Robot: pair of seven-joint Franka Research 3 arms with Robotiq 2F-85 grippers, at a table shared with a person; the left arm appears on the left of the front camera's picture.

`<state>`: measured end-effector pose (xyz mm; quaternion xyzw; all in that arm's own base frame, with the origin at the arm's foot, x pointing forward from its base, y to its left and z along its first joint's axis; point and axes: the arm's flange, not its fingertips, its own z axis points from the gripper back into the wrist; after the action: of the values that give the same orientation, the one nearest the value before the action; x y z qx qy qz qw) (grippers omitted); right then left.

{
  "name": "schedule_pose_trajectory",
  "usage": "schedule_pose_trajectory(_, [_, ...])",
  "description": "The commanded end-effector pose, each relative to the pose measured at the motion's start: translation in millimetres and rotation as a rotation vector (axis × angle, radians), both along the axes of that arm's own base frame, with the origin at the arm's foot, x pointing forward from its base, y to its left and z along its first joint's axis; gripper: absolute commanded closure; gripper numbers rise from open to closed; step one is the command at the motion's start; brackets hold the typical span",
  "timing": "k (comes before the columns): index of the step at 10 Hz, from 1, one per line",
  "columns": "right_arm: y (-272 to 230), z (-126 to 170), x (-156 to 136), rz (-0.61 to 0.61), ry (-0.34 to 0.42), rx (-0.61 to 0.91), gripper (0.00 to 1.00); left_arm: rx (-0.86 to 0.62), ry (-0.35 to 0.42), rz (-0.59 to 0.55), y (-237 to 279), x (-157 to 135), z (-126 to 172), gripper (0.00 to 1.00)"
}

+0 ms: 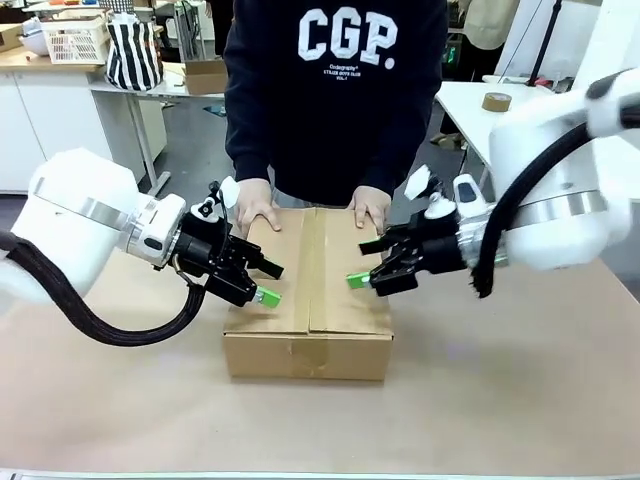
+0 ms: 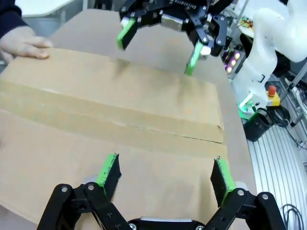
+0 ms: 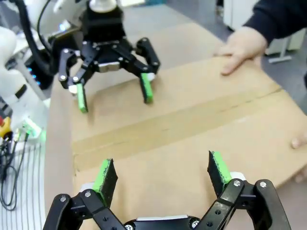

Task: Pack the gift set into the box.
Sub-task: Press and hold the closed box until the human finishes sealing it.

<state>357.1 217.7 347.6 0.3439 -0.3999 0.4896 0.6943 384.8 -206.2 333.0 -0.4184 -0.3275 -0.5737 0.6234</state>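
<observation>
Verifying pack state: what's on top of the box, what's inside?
The box is closed; a person's hands rest on the far edge; left gripper and right gripper over it, jaws open. Inside is covered.

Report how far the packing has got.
Done: the box has its top flaps shut, so its contents are hidden. In hand: the left gripper and right gripper, both open, are poised at the flaps while the person's hands rest on the far edge. Left: I cannot tell whether the seam is sealed.

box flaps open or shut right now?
Shut. On the box, the top flaps lie flat, meeting along the centre seam; the person's hands rest on its far edge.
</observation>
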Motion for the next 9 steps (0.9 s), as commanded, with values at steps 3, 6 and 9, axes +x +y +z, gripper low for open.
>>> schedule_pose_trajectory(3, [10.3, -13.0, 0.7, 0.036, 0.016, 0.005, 0.00, -0.012, -0.028, 0.022, -2.0, 4.6, 3.1, 0.00])
schedule_pose_trajectory(6, [8.5, -19.4, 5.6, 0.097, 0.084, -0.019, 0.00, -0.009, -0.043, -0.019, -1.2, 3.5, 0.6, 0.00])
schedule_pose_trajectory(9, [-0.2, -16.2, 11.2, 0.218, 0.123, 0.097, 0.00, -0.028, -0.128, -0.026, -4.1, 5.3, -9.9, 0.00])
